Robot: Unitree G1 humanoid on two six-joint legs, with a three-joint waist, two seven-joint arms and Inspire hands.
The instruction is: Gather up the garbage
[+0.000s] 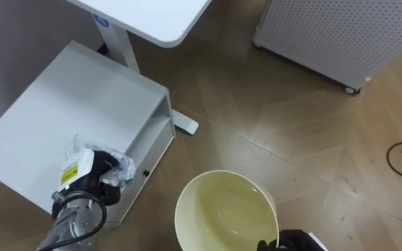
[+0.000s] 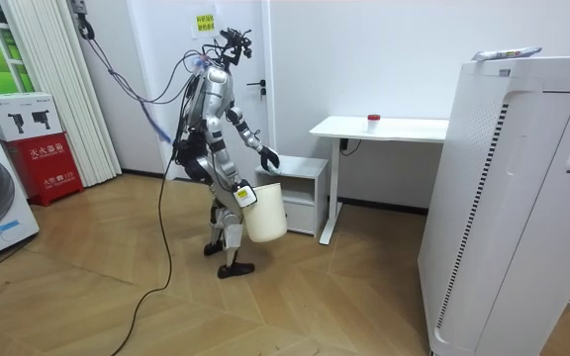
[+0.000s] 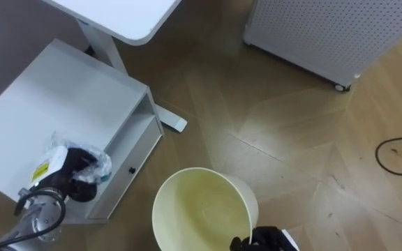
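While the robot stands right up at the low white cabinet (image 1: 68, 104) beside the white worktop (image 1: 152, 17), its left hand (image 1: 102, 176) is closing around the garbage (image 1: 75, 166), a crumpled clear plastic wrapper with a yellow label. The wrapper bunches out of the dark fingers on the side toward the bin, over the cabinet top near its front corner. Can't tell if it's touching the surface or just above it.

Down by the robot's right side, the right hand (image 1: 293, 242) grips the near rim of a cream bin (image 1: 181, 209), fingers hooked over the edge. The bin looks open and tilted toward the camera, held above the wood floor (image 1: 299, 125), just off the cabinet's front. So wrapper and bin are near each other but apart, with the cabinet's front edge between them. A white perforated unit (image 1: 340, 35) sits further back.
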